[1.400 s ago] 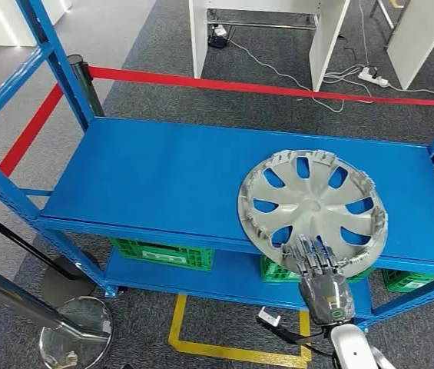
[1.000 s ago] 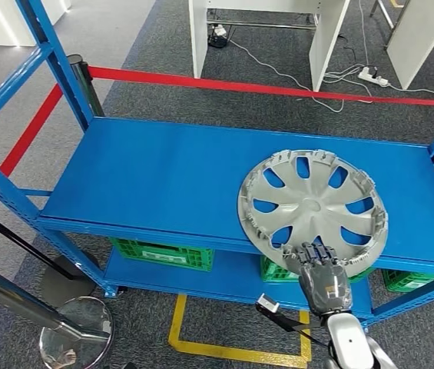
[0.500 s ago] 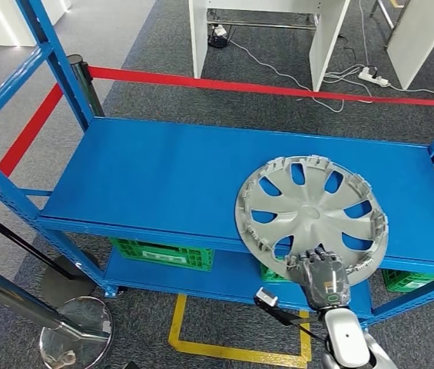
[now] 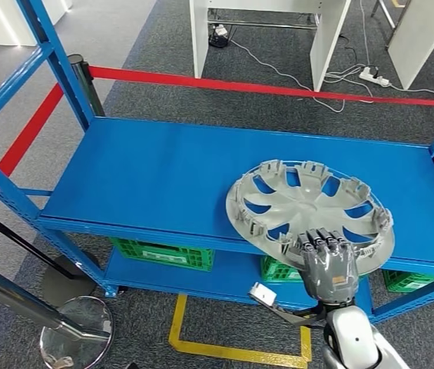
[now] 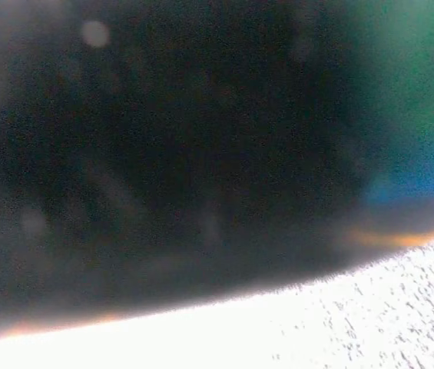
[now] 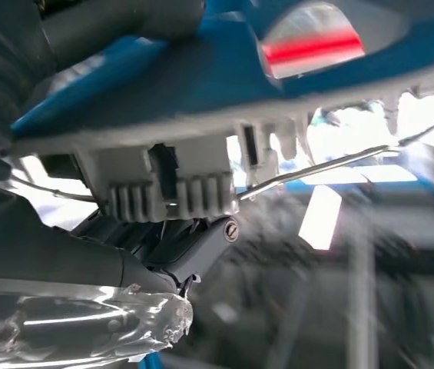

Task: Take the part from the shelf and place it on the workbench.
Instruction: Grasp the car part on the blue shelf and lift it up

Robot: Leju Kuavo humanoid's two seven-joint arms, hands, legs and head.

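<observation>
the silver wheel cover is being held at its near rim by the right robot hand, whose fingers are being curled over the edge. the cover is being tilted, with its near side raised over the front edge of the blue shelf and its far side low over the shelf board. in the right wrist view the ribbed rim of the cover is being seen close to the fingers. green crates are being kept on the lower level.
</observation>
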